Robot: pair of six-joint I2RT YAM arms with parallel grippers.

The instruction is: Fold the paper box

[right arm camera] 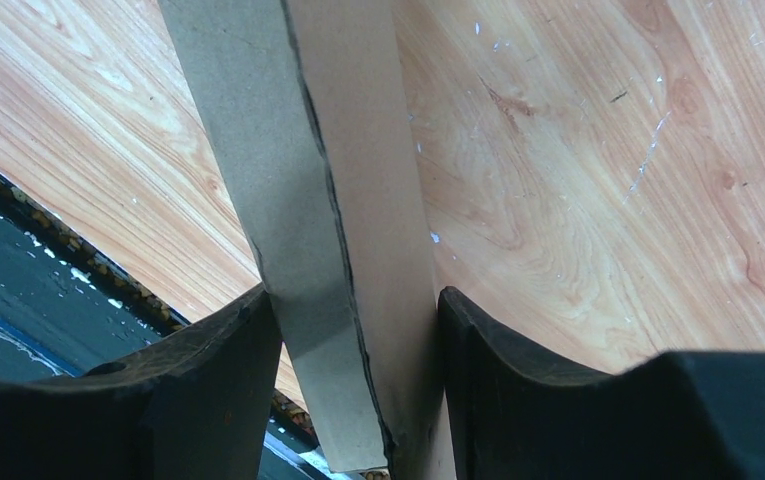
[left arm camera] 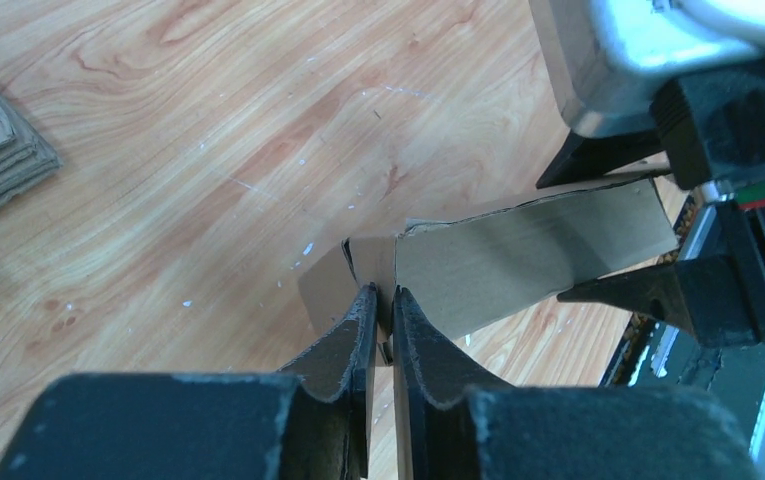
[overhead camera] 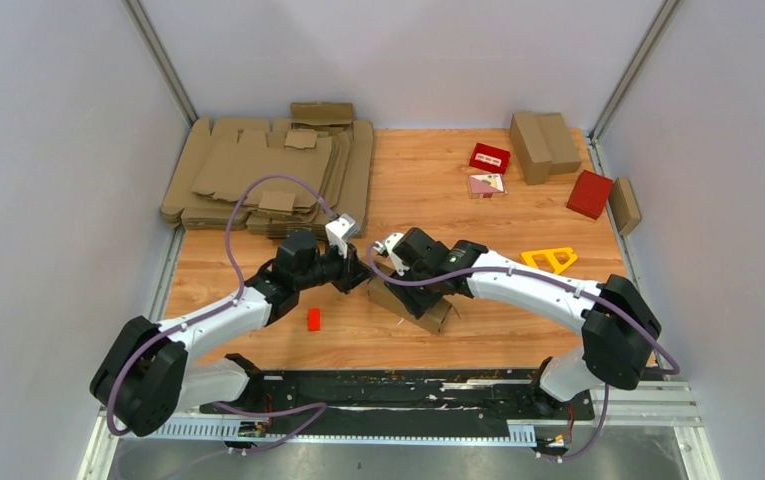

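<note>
Two arms hold one paper box (overhead camera: 420, 308) front-centre on a wood-grain table (overhead camera: 428, 180) walled in pale grey.
The right gripper (right arm camera: 356, 295) clamps its body; the left gripper (left arm camera: 383, 300) pinches its end flap. Behind: one stack of flat blanks (overhead camera: 268, 175), two red boxes (overhead camera: 590, 193), one yellow triangular frame (overhead camera: 550, 259).

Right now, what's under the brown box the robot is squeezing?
Only the wooden table shows around the paper box. The patch right beneath it is covered by the box itself and the right gripper, so that's hidden.
</note>
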